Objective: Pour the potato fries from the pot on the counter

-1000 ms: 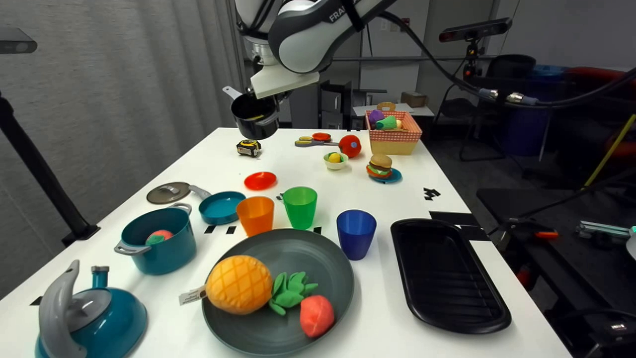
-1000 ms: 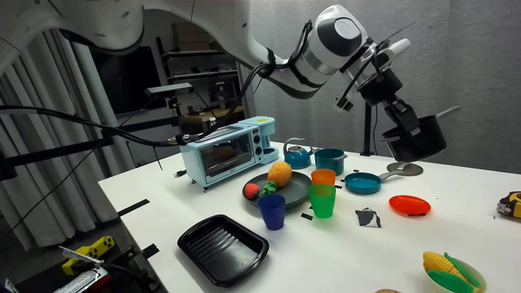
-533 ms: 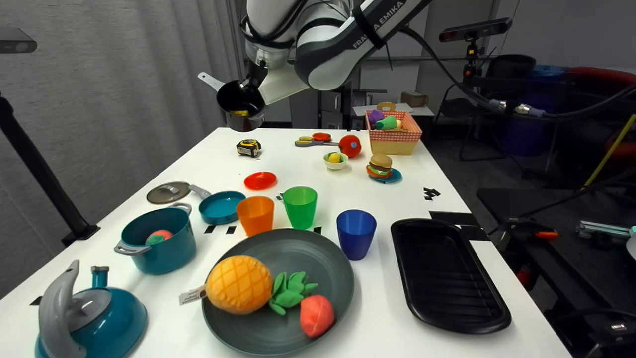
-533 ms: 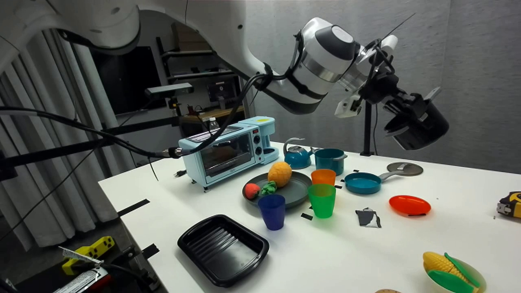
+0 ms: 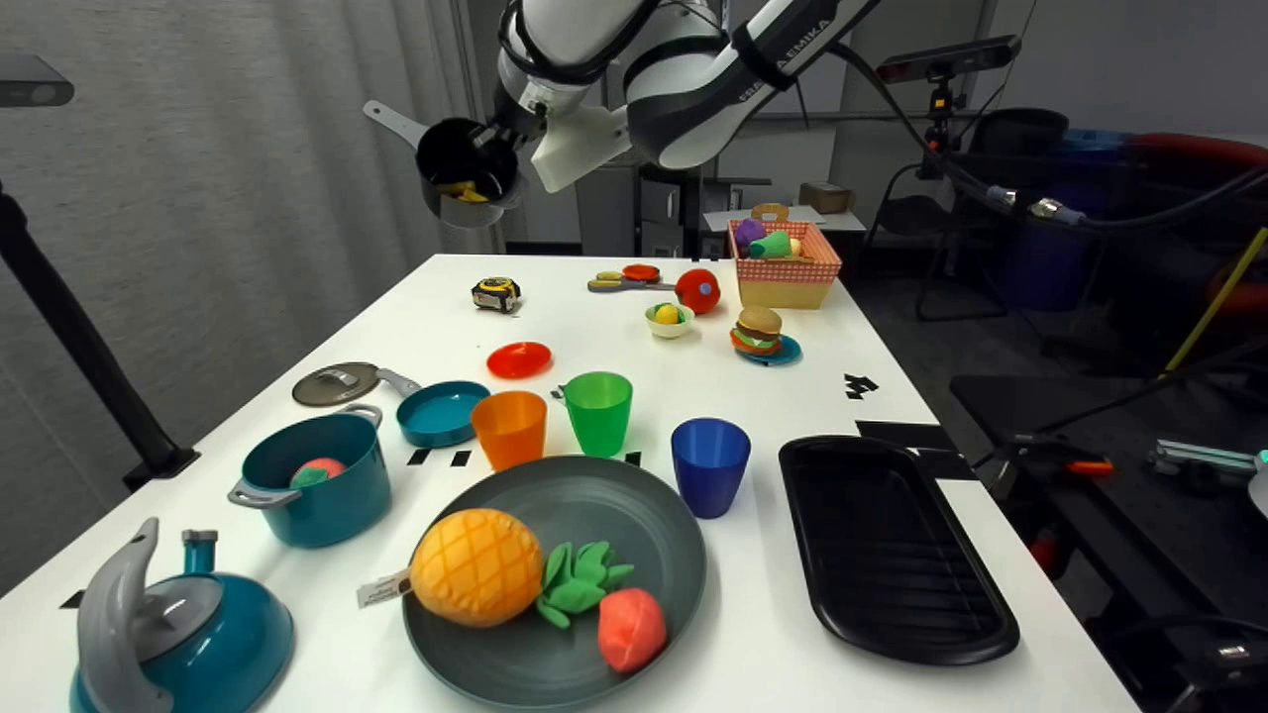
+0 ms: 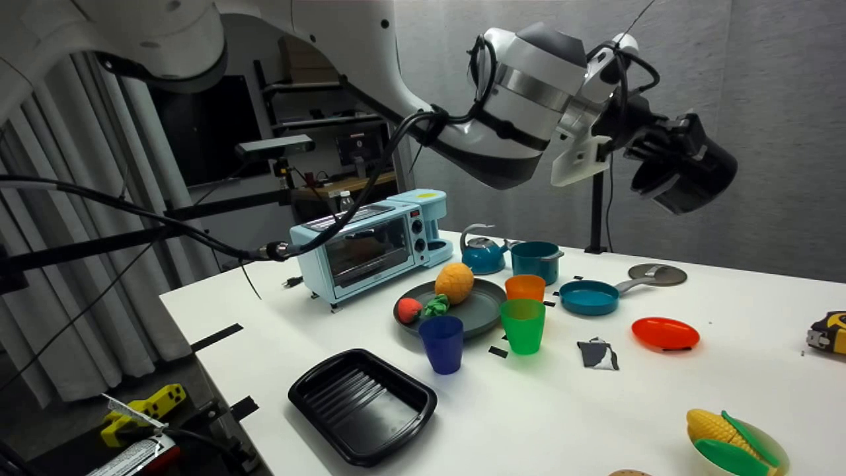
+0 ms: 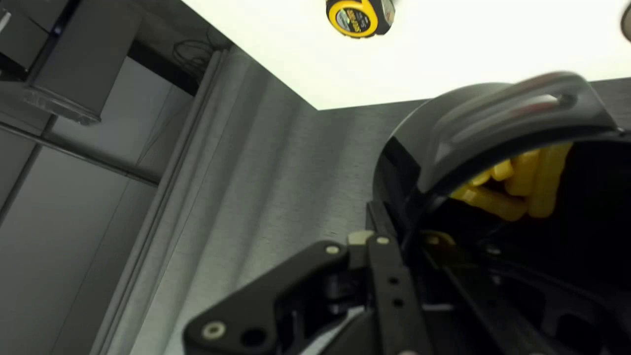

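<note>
The black pot hangs in the air above the far end of the white counter (image 5: 416,317), in both exterior views (image 5: 468,212) (image 6: 710,173). It is tipped steeply on its side. My gripper (image 5: 487,137) is shut on the pot's wall, with one finger inside and one outside, as the wrist view (image 7: 406,222) shows. The yellow potato fries (image 7: 540,182) lie inside the pot against its lower wall near the rim. They also show in an exterior view (image 5: 462,191). The pot's long grey handle (image 5: 394,124) points up and away.
A tape measure (image 5: 495,294) and a red plate (image 5: 519,359) lie on the counter near the pot's side. A teal pan (image 5: 441,413), a glass lid (image 5: 335,383), cups (image 5: 598,413) and a teal pot (image 5: 322,485) stand closer to that camera. A curtain (image 5: 297,149) hangs beyond the counter's edge.
The pot has risen and moved leftward in an exterior view. It has tipped further onto its side, and more of the fries show now. The objects on the counter have not moved.
</note>
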